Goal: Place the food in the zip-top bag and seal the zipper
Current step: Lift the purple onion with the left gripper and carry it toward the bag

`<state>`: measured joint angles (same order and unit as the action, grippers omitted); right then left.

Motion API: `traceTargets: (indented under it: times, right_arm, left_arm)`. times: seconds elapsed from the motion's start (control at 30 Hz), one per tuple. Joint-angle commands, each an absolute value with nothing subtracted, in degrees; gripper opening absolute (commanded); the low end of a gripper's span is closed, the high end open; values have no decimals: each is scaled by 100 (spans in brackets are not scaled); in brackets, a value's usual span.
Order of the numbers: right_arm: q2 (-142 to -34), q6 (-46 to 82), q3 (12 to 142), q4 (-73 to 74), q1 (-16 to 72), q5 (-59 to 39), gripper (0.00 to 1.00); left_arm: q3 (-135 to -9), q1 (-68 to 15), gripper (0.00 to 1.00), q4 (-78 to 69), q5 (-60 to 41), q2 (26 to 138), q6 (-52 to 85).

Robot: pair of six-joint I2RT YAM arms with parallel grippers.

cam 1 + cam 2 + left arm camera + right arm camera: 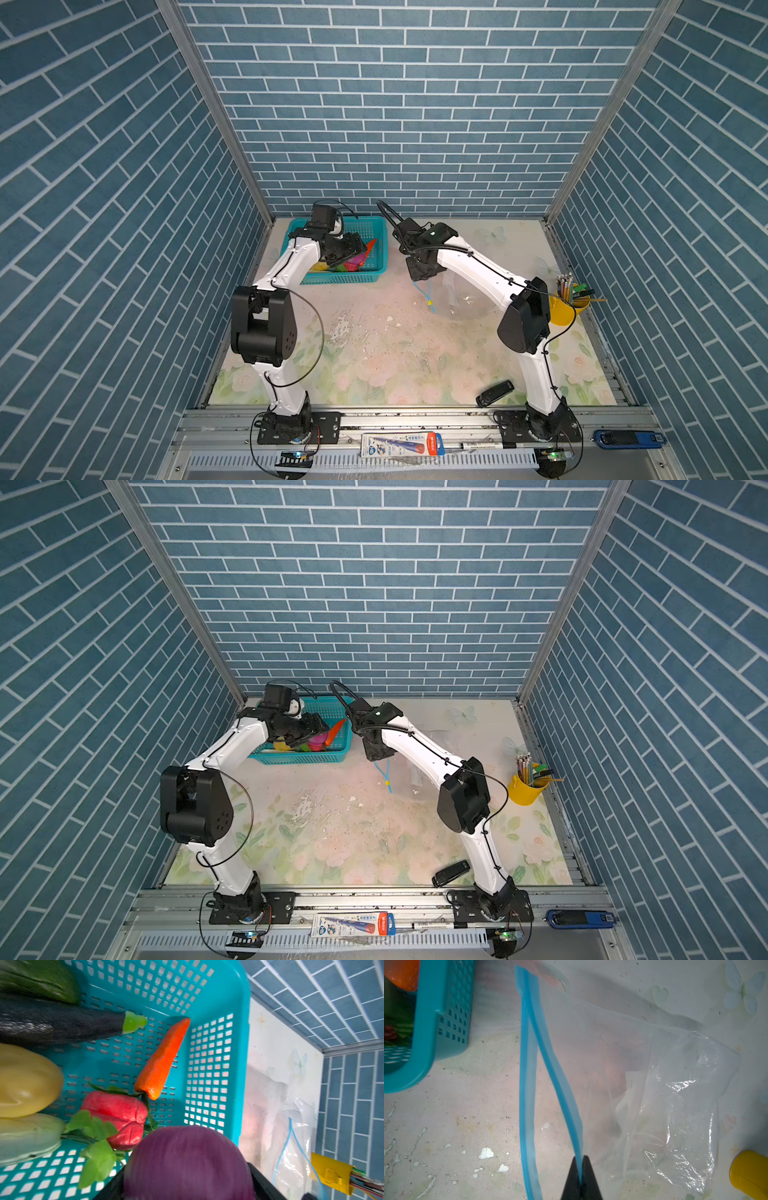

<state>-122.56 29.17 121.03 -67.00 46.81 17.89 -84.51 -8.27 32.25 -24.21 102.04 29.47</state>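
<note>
A clear bag (pixel 675 1088) lies crumpled on the counter (pixel 456 1115), just beside a teal basket (pixel 428 1022). Its blue zipper (pixel 527 1084) is undone. One strip lies low, and the right fingers (pixel 572 1180), pinched closed, lift the other, leaving a narrow wedge-shaped mouth. No food shows inside the bag.

Above the basket, the left fingers (pixel 267 1188) stand wide around a purple onion (pixel 187 1163) and appear to grip it. A carrot (pixel 164 1057), red pepper (pixel 122 1118), eggplant (pixel 62 1022) and other food lie loose below it.

The step in hand looks like carrying the onion to the bag. To do it well, keep the onion high, clear of the basket wall. The gap looks tight, so raise the held strip higher first. Then enter at the widest part and release well inside.
</note>
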Motion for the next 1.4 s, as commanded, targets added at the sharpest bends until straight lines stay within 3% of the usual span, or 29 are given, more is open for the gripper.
traceTargets:
  times: [0.0,0.67,1.37]
  right_arm:
    - [-11989,3180,11937,-6635,4627,1681,0]
    - [-11401,3409,11170,-5665,4481,1233,0]
    - [-10752,3552,10508,-4921,4357,756,0]
  left_arm:
    - [-8030,-947,59,2588,-2948,9824,3272]
    - [-6792,-2184,57,-394,-3825,9247,4984]
    - [-6377,-2296,57,-1606,-4062,9741,5665]
